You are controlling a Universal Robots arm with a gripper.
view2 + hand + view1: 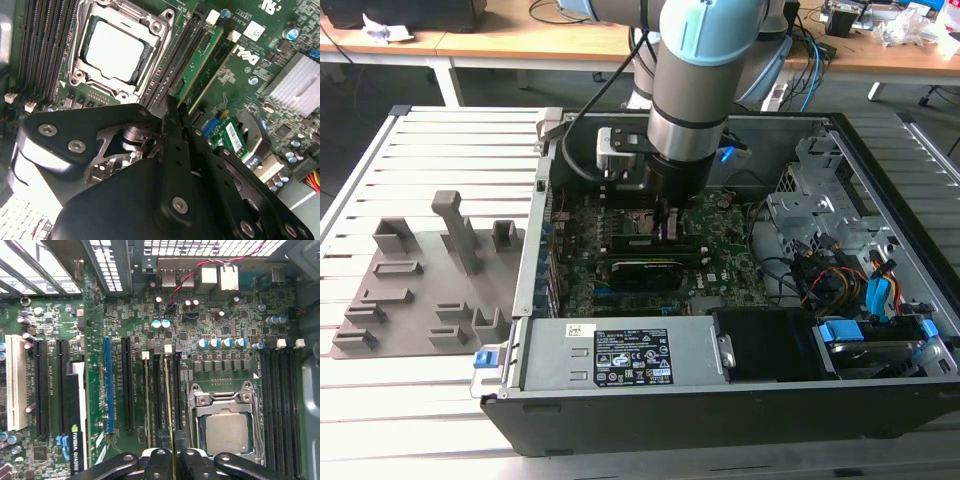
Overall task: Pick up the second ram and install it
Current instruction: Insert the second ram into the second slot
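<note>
**Claw down among the memory slots**

Exterior view: at the frame's upper middle, the arm (705, 90) reaches into the open computer case (880, 400), its claw (665, 222) low over the motherboard (720, 265). At the left, grey fixture blocks (420, 280) sit on the slatted bench (380, 400).

Second wrist view: the claw (172, 111) is clenched on the second ram (200, 62), a thin green stick running toward the upper right beside the processor socket (117, 50).

First wrist view: seen edge-on at lower middle, the second ram (168, 400) stands upright between the claw's fingers (159, 460), in line with the black slots left of the socket (227, 427).
</note>
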